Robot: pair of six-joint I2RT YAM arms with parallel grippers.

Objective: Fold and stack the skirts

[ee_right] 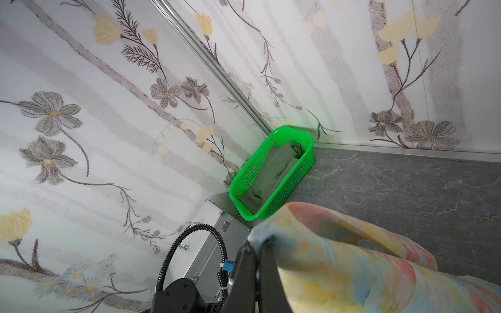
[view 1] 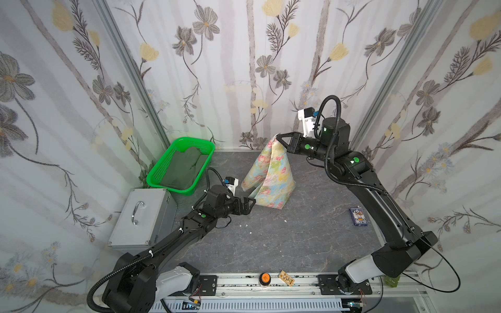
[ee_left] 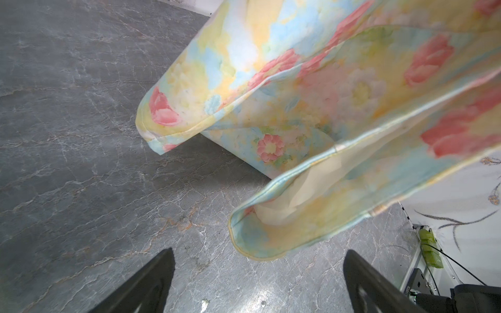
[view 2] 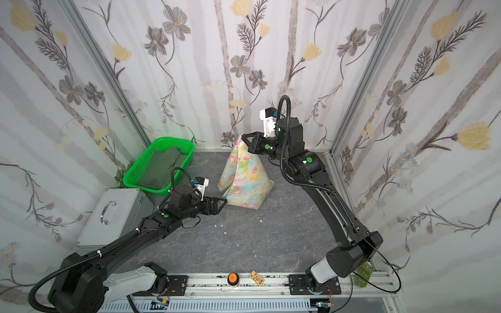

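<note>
In a top view, right fingers (view 1: 283, 136) pinch the floral skirt (view 1: 271, 176) up mid-frame; olive skirt (view 1: 184, 168) fills green basket (view 1: 162, 187), left. Left wrist: wide-spread left fingers (ee_left: 151, 281) should seize hem corner (ee_left: 252, 244), lower centre. Right wrist: pinch looks firm.
</note>
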